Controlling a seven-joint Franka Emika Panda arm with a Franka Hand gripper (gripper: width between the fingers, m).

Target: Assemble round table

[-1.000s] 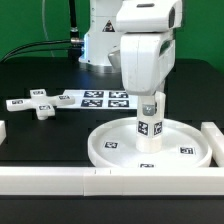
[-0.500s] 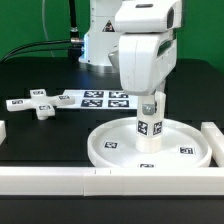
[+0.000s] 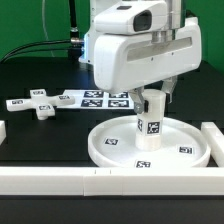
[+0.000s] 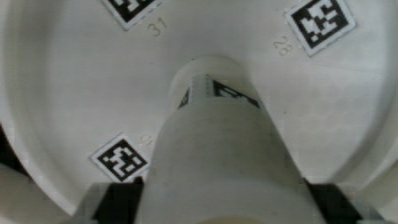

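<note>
Jaws are clamping either side of the post (image 4: 222, 150), which we are holding upright at the centre of the round disc (image 3: 100, 148), and we are judging it light, rigid and smooth plastic, best pinched high on its sides, with the cross piece (image 3: 40, 105) lying well apart

A black surface (image 3: 40, 140) carried the marker board (image 3: 100, 98), lying flat toward the back. A long white border bar (image 3: 60, 181) ran along the front edge. A second border bar (image 3: 213, 135) stood at the exterior view's right. Black cables (image 3: 35, 47) trailed before a green backdrop (image 3: 20, 20).
</note>
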